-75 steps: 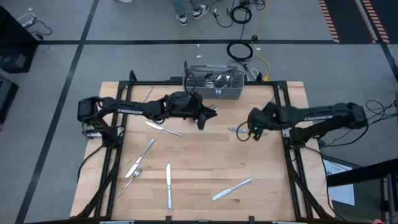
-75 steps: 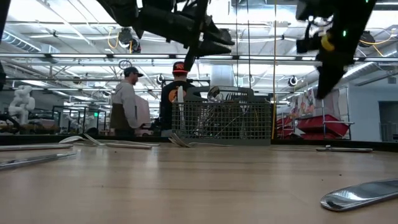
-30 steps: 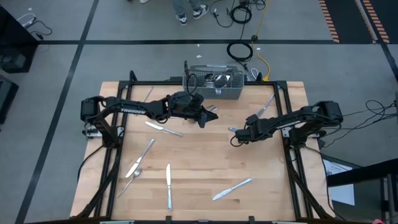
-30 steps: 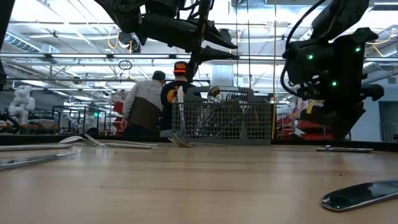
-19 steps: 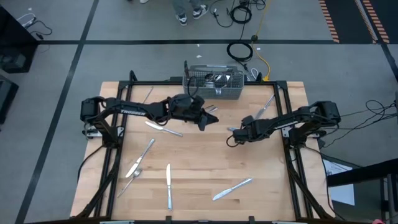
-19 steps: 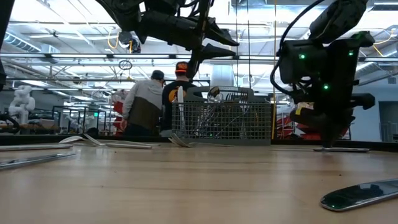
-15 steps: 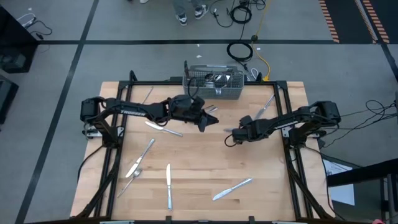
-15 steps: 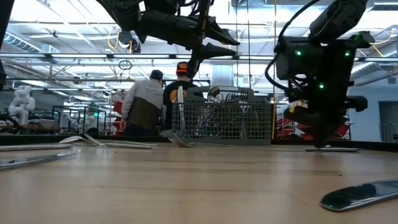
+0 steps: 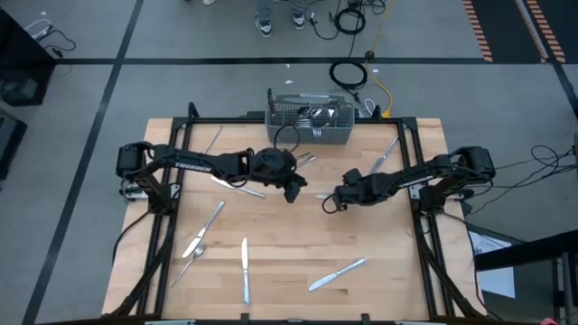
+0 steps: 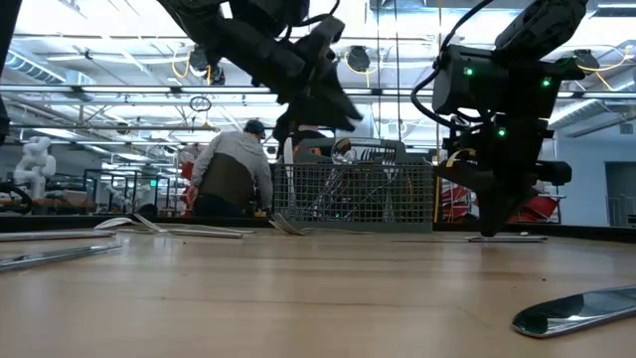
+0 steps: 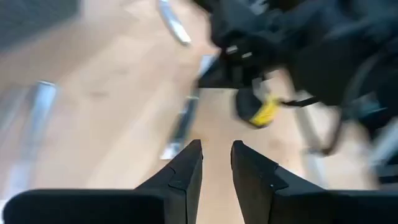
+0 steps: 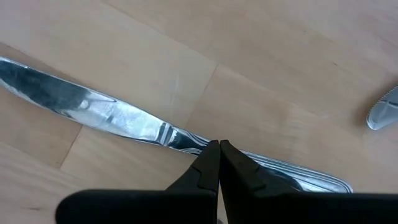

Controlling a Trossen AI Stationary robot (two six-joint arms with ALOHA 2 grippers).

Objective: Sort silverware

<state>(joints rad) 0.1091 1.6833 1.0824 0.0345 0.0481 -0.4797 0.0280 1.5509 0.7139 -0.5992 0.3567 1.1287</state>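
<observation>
Silverware lies scattered on the wooden table (image 9: 271, 298). One table knife (image 12: 112, 118) lies flat mid-table, and my right gripper (image 12: 219, 144) stands shut on it. In the high view this knife (image 9: 322, 195) shows just beside that gripper (image 9: 327, 205). My left gripper (image 9: 293, 191) hovers above the table just left of it, tipped downward, open by a narrow gap (image 11: 216, 152) with nothing between its fingers. The grey wire basket (image 9: 312, 117) stands at the far edge with several pieces inside. My right gripper presses its shut fingertips (image 12: 211, 152) on the knife's handle (image 12: 186, 140), close to where it meets the blade. The fingers come steeply from above and meet the knife across its length. The knife lies flat on the table.
Other pieces lie loose: a knife (image 9: 239, 187) under the left arm, a fork (image 9: 206, 226), a spoon (image 9: 190, 262), a knife (image 9: 244, 269) near the front, a knife (image 9: 337, 273) front right, a knife (image 9: 386, 152) far right. People stand beyond the table (image 10: 234, 169).
My right gripper has gone toward the table's left, closing, and the knife under it has slid the same way along the table. My left gripper has tipped downward and sunk, shifting a little toward the near edge.
</observation>
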